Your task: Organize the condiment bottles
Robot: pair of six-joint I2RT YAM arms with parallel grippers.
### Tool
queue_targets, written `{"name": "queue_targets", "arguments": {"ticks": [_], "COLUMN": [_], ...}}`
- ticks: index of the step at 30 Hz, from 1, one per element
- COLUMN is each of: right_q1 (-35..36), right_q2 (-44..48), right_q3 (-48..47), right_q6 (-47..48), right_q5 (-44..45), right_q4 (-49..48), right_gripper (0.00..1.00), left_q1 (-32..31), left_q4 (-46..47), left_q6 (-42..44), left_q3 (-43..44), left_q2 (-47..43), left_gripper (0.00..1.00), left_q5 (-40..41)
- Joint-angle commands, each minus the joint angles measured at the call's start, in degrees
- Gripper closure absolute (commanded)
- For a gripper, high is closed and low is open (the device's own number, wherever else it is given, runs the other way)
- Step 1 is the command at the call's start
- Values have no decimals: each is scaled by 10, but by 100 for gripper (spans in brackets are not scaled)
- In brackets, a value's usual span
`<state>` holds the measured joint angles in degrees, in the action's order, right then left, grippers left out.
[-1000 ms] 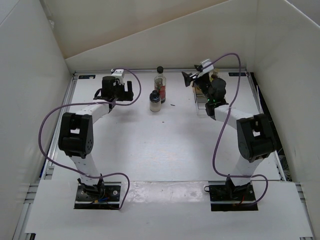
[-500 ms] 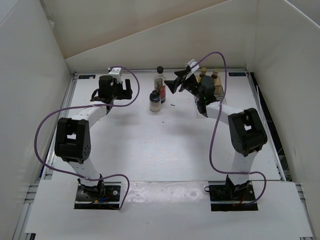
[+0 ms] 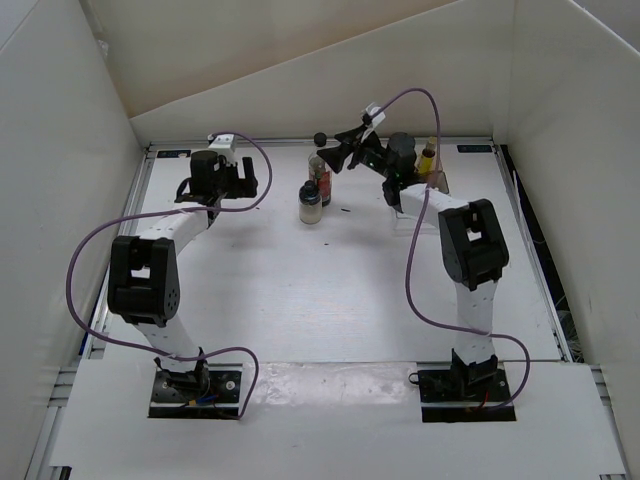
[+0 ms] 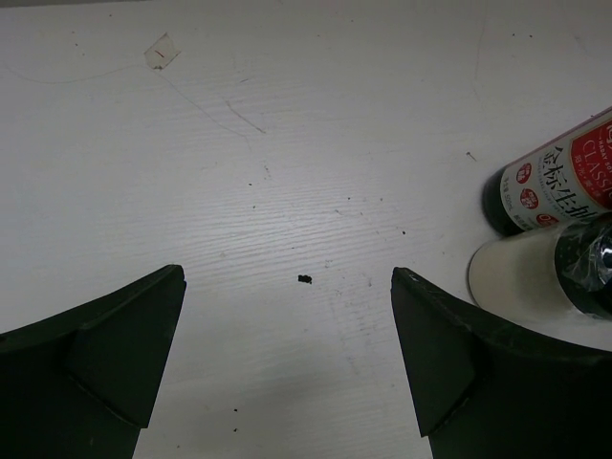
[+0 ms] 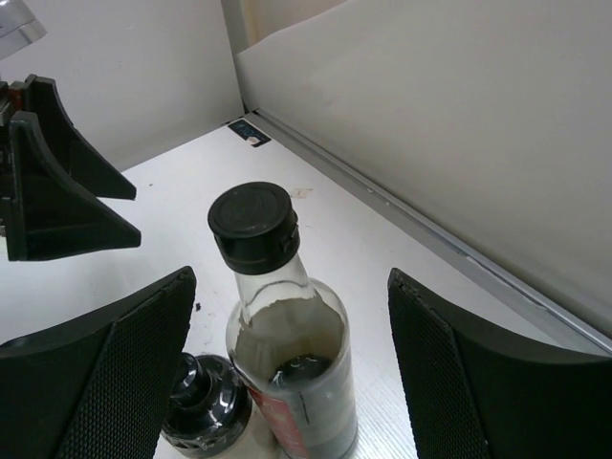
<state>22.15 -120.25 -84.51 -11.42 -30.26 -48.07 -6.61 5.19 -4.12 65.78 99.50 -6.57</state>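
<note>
The tall clear bottle (image 5: 292,382) with the round black cap (image 5: 253,225) and a red label stands at the back middle of the table (image 3: 300,290). My right gripper (image 5: 292,277) is open, one finger on each side of the bottle with gaps both sides. The squat black-capped jar (image 5: 199,413) stands right beside the bottle, seen from above as the jar (image 3: 310,204) in front of the tall bottle (image 3: 322,185). My left gripper (image 4: 287,354) is open over bare table, with the bottle (image 4: 559,186) and jar (image 4: 531,277) to its right. A small yellow-amber bottle (image 3: 430,156) stands at the back right.
The clear rack (image 3: 437,181) sits at the back right behind my right arm. White walls (image 3: 300,80) close in the table at the back and sides. In the right wrist view my left gripper's fingers (image 5: 57,191) show just beyond the bottles.
My right arm swung left from the rack to the tall bottle, and its jaws opened wider. The left arm drew back slightly to the left.
</note>
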Motion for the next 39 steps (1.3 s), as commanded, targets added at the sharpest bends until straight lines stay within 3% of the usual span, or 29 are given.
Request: {"name": "queue_targets", "arguments": {"ticks": [1,24,28,30,39], "right_q1": [6,30,34,34,37], "right_q2": [-9,-88,-88,-90,-94], "right_q3": [-39,-180,-181,-191,-203], "right_q6": [-13,20,37,47,85], "right_q5": [-21,-70,-69,-67,-73], "right_q4": [3,105,118,131,177], "right_gripper": [17,22,29,41,60], "left_q1": [6,27,30,30,31], "left_q4": [8,13,16,15,18], "left_q6": [-3,-8,-10,-9,-11], "left_q3": [2,-6,-8,-8,-9], "left_q2": [-20,-21,-23,-22,-24], "left_gripper": [0,0,0,0,0], "left_q5": [-12,-16,-20,-20,-20]}}
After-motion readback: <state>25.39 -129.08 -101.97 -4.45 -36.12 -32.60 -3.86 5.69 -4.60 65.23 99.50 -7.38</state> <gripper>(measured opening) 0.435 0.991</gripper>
